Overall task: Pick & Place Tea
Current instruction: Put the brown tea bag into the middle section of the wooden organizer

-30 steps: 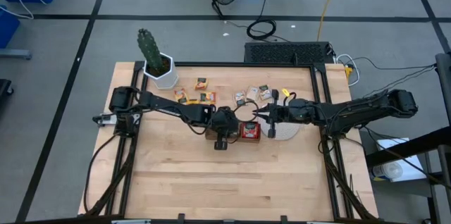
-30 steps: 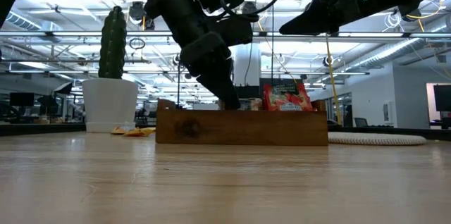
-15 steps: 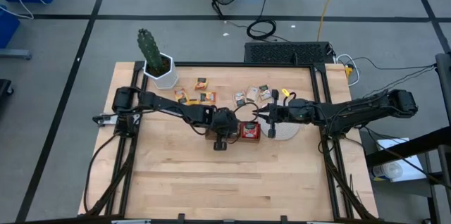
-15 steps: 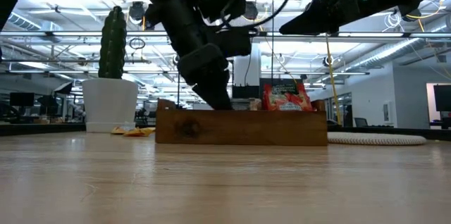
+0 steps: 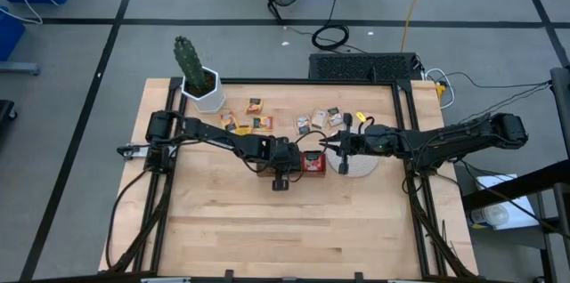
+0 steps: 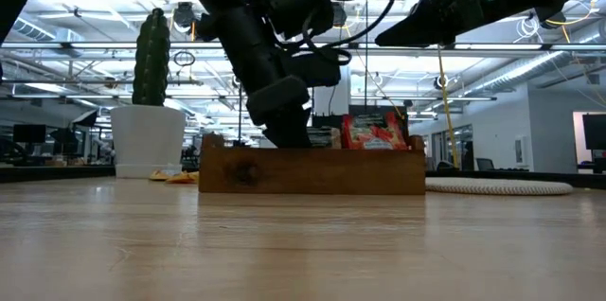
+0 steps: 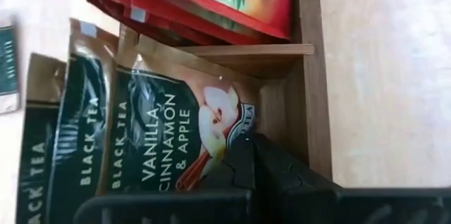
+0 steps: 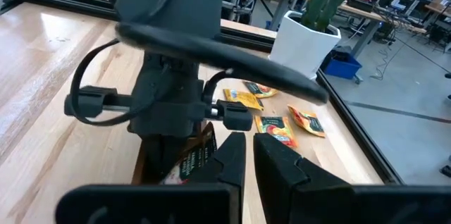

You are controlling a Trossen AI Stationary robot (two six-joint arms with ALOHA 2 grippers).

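1. The left gripper [image 5: 283, 160] is down in the wooden tray [image 6: 312, 170] near the middle of the surface [image 5: 267, 230]. In its wrist view a dark green sachet [image 7: 180, 136] marked vanilla, cinnamon and apple stands on edge in the middle compartment, directly ahead of the dark fingers [image 7: 243, 164] and touching them.
2. Two dark fingers meet there, so the left gripper is shut, but I cannot tell whether the left fingers are clenched on that sachet or empty.
3. The sachet's flat face runs across the tray's dividers, so any lift or release looks like a straight pull up along that face (my judgement only).
4. The red sachets [image 5: 313, 163] fill the next compartment, at 3 o'clock from the left gripper in the high view.
5. Loose tea lies at 12 o'clock of the tray: yellow-orange sachets [image 5: 254, 123] and a tan group [image 5: 319, 120].
6. The right gripper [image 5: 331, 147] hovers just beside the tray's 3 o'clock end, over the whitish disc [image 5: 361, 166]. Its fingers [image 8: 232, 160] are nearly together with nothing between them, and it is the nearer arm to the tan group.
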